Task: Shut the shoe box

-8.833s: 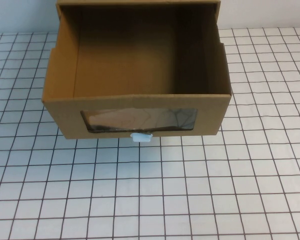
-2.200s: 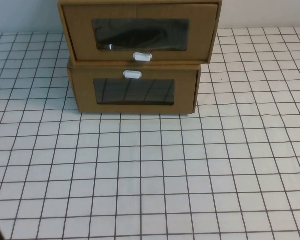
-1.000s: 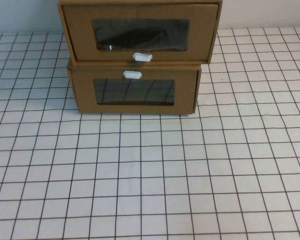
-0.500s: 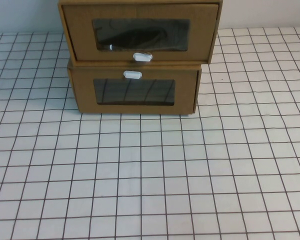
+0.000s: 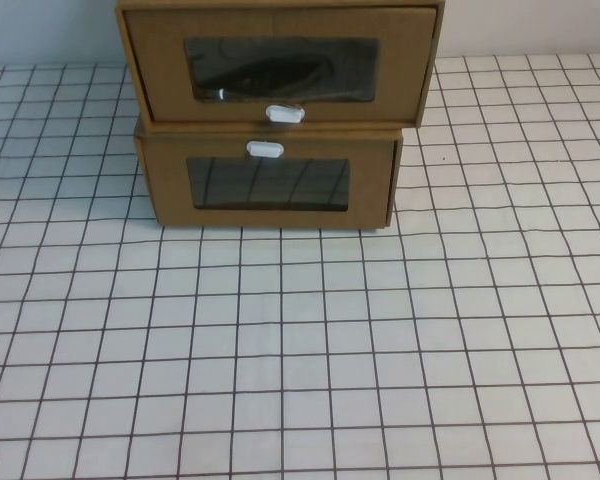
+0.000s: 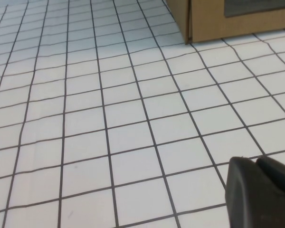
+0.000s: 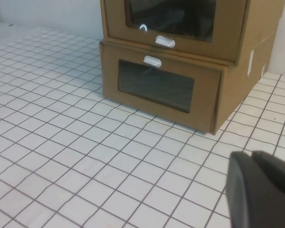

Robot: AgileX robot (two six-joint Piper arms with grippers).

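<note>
The shoe box is the upper of two stacked brown cardboard boxes at the table's far middle. Its drawer sits pushed in, front flush, with a clear window and a white pull tab below it. It also shows in the right wrist view. My left gripper is shut and empty, low over the tiles, well short of the boxes on their left side. My right gripper is shut and empty, well above the table, in front of and to the right of the boxes. Neither gripper's fingers show in the high view.
The lower cardboard box has its white tab above its window; its corner shows in the left wrist view. A white gridded table surface spreads in front. A pale wall stands behind the boxes.
Several seconds ago the shoe box drawer stood pulled far out; now it is pushed in flush. Over the last second a dark sliver has appeared at the high view's bottom left corner.
</note>
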